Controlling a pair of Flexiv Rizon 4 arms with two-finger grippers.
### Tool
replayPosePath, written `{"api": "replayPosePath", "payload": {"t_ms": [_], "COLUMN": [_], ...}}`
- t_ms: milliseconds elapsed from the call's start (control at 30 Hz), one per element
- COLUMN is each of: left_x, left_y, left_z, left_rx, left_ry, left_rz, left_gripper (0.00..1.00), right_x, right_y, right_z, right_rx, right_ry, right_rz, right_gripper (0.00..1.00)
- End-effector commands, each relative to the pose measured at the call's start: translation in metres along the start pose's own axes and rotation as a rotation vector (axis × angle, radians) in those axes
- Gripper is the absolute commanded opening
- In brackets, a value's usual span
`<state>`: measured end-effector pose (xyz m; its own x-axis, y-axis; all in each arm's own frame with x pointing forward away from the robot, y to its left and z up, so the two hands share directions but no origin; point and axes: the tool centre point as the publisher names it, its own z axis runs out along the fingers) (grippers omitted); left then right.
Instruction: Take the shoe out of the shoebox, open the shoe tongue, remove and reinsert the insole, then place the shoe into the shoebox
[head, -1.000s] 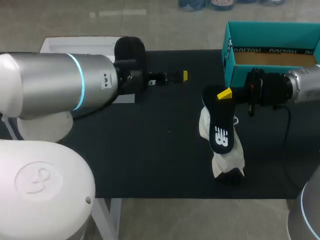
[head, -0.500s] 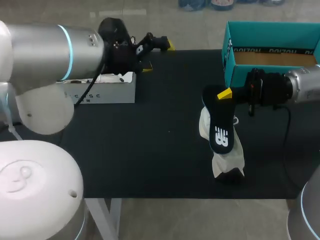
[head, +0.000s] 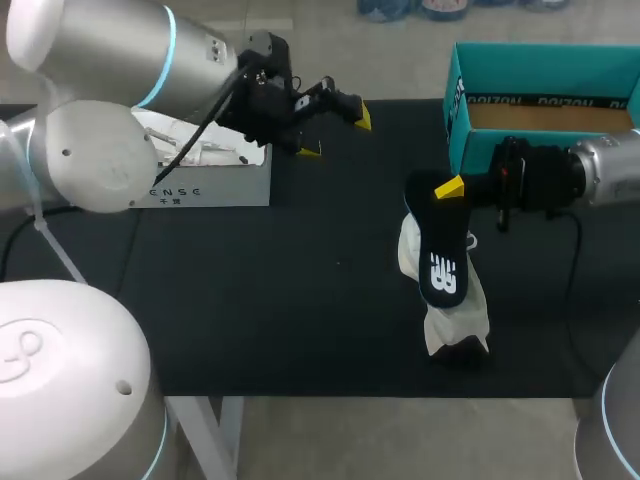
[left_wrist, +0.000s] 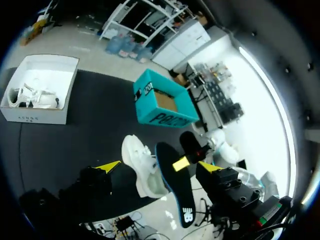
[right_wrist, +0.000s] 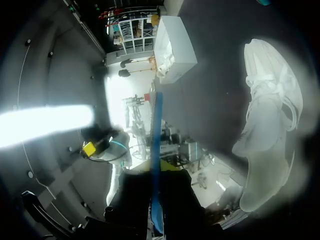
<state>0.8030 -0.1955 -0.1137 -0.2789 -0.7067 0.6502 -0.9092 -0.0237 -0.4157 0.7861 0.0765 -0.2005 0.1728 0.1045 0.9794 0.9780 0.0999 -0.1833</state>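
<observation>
Head view: my right claw (head: 447, 188) pinches the black foam insole (head: 443, 255) above the white fabric shoe (head: 452, 322), which lies on the black table (head: 300, 280) outside the teal cardboard shoebox (head: 540, 70); my left claw (head: 335, 134) hangs wide open, empty; reinserting and boxing remain

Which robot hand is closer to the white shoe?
Right. The right gripper holds the insole right at the white shoe; the left gripper is off by the white box.
</observation>
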Motion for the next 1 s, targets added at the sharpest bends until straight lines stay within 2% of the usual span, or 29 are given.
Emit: {"api": "replayPosePath", "payload": {"t_ms": [33, 167, 200, 233, 267, 1000], "left_x": [0.0041, -0.0011, -0.0025, -0.0029, -0.0027, -0.0027], "left_y": [-0.0008, -0.0029, -0.0033, -0.0033, -0.004, -0.004], "left_z": [-0.0039, -0.0011, -0.0009, -0.0006, 0.0018, 0.0018], "left_rx": [-0.169, -0.213, -0.246, -0.231, -0.183, -0.183], "left_ry": [-0.064, -0.14, -0.16, -0.183, -0.218, -0.218], "left_rz": [0.364, 0.442, 0.463, 0.491, 0.518, 0.518], "left_gripper": [1.0, 1.0, 1.0, 1.0, 1.0, 1.0], "right_x": [0.0001, 0.0001, 0.0001, 0.0001, 0.0001, 0.0001], "right_y": [-0.0009, -0.0009, -0.0009, -0.0009, -0.0009, -0.0009], "right_z": [0.0007, 0.0007, 0.0007, 0.0007, 0.0007, 0.0007], "right_rx": [-0.003, -0.003, -0.003, -0.003, -0.003, -0.003], "right_ry": [-0.001, -0.001, -0.001, -0.001, -0.001, -0.001], "right_rz": [0.001, 0.001, 0.001, 0.001, 0.001, 0.001], "right_gripper": [0.0, 0.0, 0.0, 0.0, 0.0, 0.0]}}
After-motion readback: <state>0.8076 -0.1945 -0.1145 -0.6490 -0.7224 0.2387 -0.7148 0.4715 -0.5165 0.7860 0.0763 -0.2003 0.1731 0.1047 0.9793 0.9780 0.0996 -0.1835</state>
